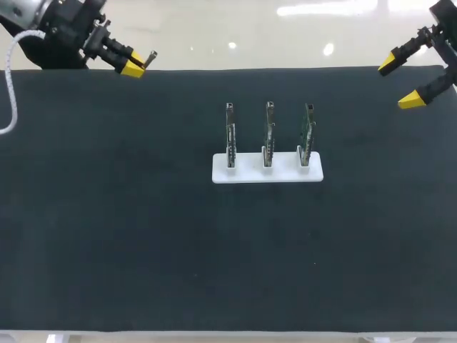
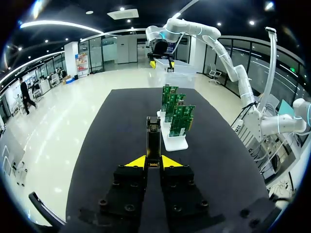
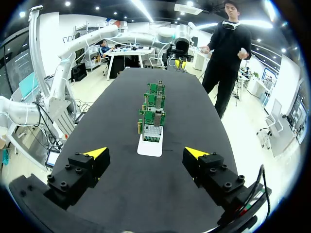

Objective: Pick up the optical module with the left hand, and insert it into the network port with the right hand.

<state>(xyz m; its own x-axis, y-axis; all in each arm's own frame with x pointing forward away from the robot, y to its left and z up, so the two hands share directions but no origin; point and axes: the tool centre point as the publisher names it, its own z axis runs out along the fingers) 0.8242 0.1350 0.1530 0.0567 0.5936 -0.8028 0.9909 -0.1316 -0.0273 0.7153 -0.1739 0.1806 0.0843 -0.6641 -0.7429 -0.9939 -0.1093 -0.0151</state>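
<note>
Currently the left pincer [image 2: 153,163] clamps just the tail of the module [image 2: 153,135], which might tilt or drop when handed to the wide-apart right pincer [image 3: 146,153].

From above, the optical module [image 1: 151,56] is only a small grey stub past the left hand [image 1: 133,64], well to the left of the white holder [image 1: 243,174]. Its rear end is hidden in that hand's grip. The left arm [image 1: 50,28] and right arm [image 1: 446,43] are cut off by the edges. Ports on the boards [image 1: 268,136] in the holder are too small to tell.
</note>
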